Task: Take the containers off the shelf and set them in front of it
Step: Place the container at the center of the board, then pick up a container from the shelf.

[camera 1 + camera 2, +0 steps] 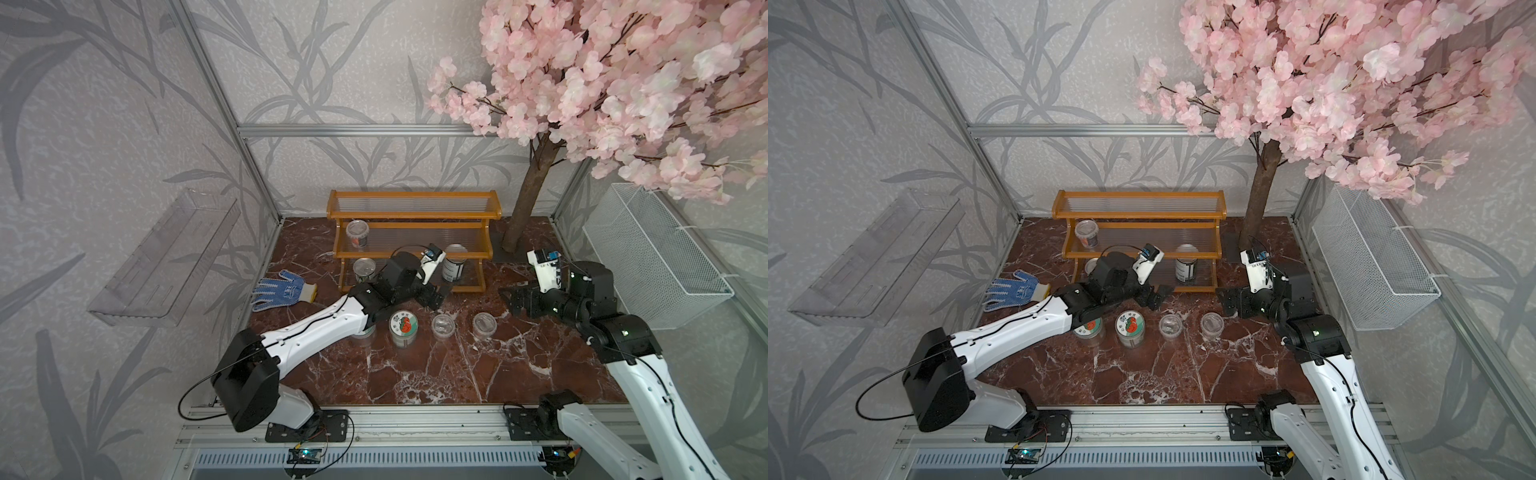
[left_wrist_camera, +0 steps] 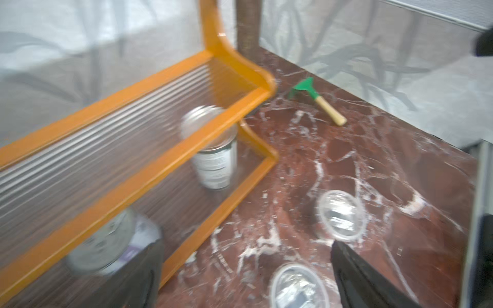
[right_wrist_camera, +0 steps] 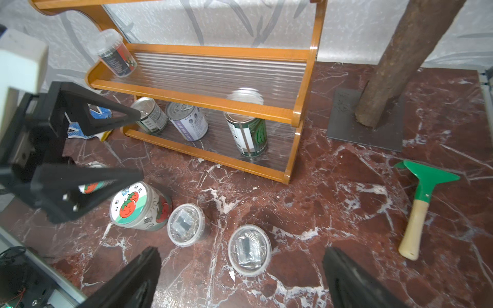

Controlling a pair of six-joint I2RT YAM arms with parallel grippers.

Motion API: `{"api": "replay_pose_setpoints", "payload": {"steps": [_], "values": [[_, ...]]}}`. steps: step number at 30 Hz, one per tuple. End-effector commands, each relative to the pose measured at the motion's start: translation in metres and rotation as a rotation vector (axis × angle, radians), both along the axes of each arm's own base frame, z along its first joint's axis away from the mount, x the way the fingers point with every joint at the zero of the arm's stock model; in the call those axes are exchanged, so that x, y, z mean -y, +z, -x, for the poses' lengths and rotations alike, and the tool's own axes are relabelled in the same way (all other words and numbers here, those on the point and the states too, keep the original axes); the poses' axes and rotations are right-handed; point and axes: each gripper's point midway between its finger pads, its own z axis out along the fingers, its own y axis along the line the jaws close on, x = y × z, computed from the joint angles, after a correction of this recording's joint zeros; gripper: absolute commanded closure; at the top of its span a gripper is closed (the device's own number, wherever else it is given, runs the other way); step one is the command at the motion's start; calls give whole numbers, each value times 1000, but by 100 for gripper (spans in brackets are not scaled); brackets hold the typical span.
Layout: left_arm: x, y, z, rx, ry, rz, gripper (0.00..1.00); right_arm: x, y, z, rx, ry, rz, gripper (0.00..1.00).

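The orange-brown shelf [image 1: 415,216] [image 3: 213,56] holds a clear cup [image 1: 357,232] on its middle tier. Its bottom tier carries three cans [image 3: 152,116] [image 3: 188,120] [image 3: 246,133]. In front of it stand a tomato-lid jar [image 1: 403,328], a second jar [image 1: 365,332] half hidden under my left arm, and two clear cups [image 1: 442,326] [image 1: 484,324]. My left gripper [image 1: 438,297] [image 2: 245,242] hovers open above the nearer cup [image 2: 298,288], holding nothing. My right gripper [image 1: 509,299] [image 3: 241,250] is open over the other cup [image 3: 249,249], not touching it.
A blue-dotted glove [image 1: 282,293] lies left of the shelf. A green scraper [image 3: 421,202] lies near the tree trunk [image 1: 528,199] and its metal base. A white wire basket [image 1: 652,257] hangs on the right wall, a clear acrylic shelf [image 1: 166,257] on the left.
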Motion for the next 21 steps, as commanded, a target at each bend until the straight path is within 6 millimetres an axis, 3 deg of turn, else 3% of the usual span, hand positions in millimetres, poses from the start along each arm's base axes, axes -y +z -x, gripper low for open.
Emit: {"api": "replay_pose_setpoints", "payload": {"steps": [1, 7, 10, 13, 21], "values": [[-61, 1, -20, 2, 260, -27, 0, -8, 7, -2, 36, 34, -48, 1], [-159, 10, -49, 56, 586, 70, 0, -8, 3, -2, 35, 28, -52, 1], [-195, 16, -61, 103, 684, 133, 0, -8, 1, -2, 35, 24, -62, 1], [-215, 22, -75, 158, 720, 166, 0, -7, 0, -2, 37, 18, -60, 1], [-230, 16, -115, 191, 721, 133, 0, -4, 1, -4, 53, 3, -47, 1]]}}
